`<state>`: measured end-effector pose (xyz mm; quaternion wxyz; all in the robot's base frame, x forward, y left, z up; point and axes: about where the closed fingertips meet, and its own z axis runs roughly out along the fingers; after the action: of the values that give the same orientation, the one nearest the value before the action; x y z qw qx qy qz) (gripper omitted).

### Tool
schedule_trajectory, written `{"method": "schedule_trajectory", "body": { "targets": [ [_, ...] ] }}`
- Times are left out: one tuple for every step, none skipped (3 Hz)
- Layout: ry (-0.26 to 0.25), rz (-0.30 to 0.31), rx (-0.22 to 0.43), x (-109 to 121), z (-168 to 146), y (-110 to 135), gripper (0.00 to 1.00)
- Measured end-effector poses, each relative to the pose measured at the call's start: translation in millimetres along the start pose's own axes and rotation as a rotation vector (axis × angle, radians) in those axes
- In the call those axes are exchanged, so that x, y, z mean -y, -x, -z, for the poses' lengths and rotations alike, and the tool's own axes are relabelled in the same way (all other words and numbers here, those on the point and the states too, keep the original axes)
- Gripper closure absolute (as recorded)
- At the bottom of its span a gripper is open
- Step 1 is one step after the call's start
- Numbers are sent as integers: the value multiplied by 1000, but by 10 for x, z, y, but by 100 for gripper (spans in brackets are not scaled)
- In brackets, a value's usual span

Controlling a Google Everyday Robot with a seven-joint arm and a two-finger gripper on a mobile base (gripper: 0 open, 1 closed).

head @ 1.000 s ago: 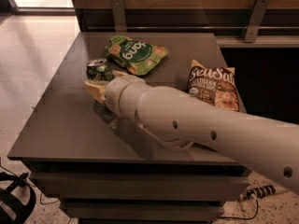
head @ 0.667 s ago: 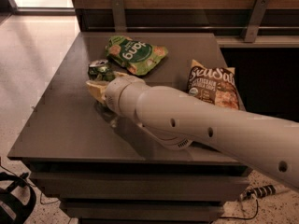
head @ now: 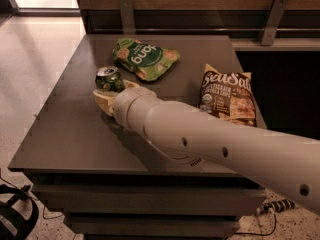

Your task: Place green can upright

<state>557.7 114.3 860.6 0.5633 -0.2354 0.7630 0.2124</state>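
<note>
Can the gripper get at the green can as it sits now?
Probably yes. The gripper is right up against the green can near the table's left side, with nothing between them. The green snack bag lies beyond the can, out of the way.

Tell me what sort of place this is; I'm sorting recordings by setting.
Probably an office snack or break area: a dark table holds a green snack bag, a brown chip bag and the green can, with the gripper right by it.
</note>
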Motion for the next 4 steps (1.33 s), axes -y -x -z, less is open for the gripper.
{"method": "schedule_trajectory", "body": {
  "targets": [
    [0, 0, 0, -1, 5, 17, 100],
    [0, 0, 0, -2, 6, 20, 84],
    [0, 0, 0, -2, 6, 21, 61],
    [1, 5, 3, -21, 13, 44, 36]
  ]
}}
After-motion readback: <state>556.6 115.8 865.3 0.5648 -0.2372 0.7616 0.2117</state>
